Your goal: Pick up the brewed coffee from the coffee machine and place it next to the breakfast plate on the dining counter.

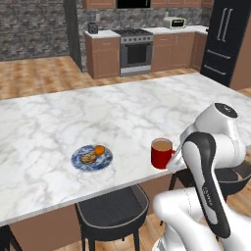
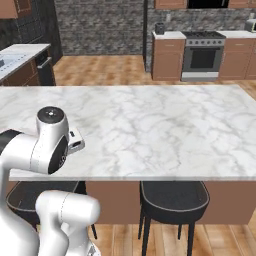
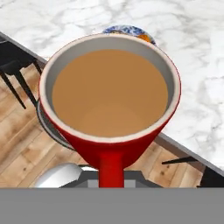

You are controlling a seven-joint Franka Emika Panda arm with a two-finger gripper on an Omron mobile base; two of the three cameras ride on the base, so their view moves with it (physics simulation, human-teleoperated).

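1. Near the front edge of the long white marble bench (image 1: 122, 112) with grey veins, we see the small glossy red mug of light brown coffee (image 1: 162, 152), upright, at the end of the white robot arm (image 1: 208, 162).
2. From the hand view, we look straight down into the mug (image 3: 109, 94): the brown liquid sits level below a pale inner rim, and the red handle runs down towards the camera.
3. We read the tool as clenched on the mug at its handle side (its fingertips are hidden behind the cup, so the exact contact cannot be made out).
4. We cannot tell from these views whether the mug's base rests on the bench or hangs just above it.
5. Left of the mug in the left base view lies the small round blue patterned plate (image 1: 91, 158), carrying a brown pastry (image 1: 88, 158) and a small orange fruit (image 1: 99, 149); plate and mug are near each other but apart.
6. Beyond the mug's rim in the hand view, we catch a sliver of the same plate (image 3: 127, 30).
7. Round black stools (image 1: 112, 208) stand under the bench's near edge on the wooden floor (image 1: 39, 78).
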